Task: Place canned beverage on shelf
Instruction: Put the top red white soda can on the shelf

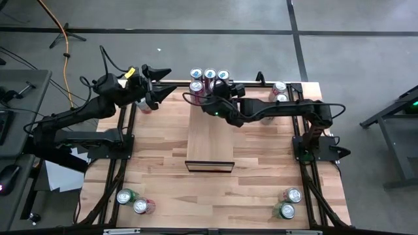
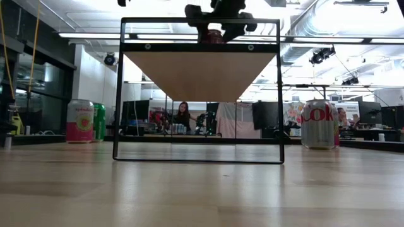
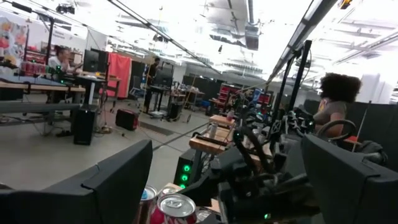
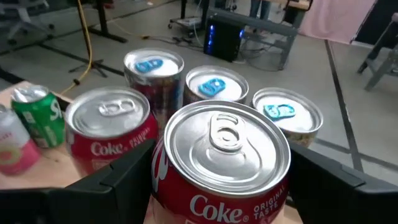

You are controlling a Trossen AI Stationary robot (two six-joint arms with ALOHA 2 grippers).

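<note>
Holding a Coke can [image 4: 221,163] between its fingers, the right gripper [image 1: 210,96] sits over the far end of the shelf [image 1: 209,140], whose long axis runs toward the near worktop edge. Left gripper [image 1: 159,85] waits spread beside the shelf's far left corner.

Bright ceiling strip lights [image 2: 189,34] glare above me; the pale plank-patterned wooden tabletop [image 2: 202,195] blurs near the low camera.
</note>
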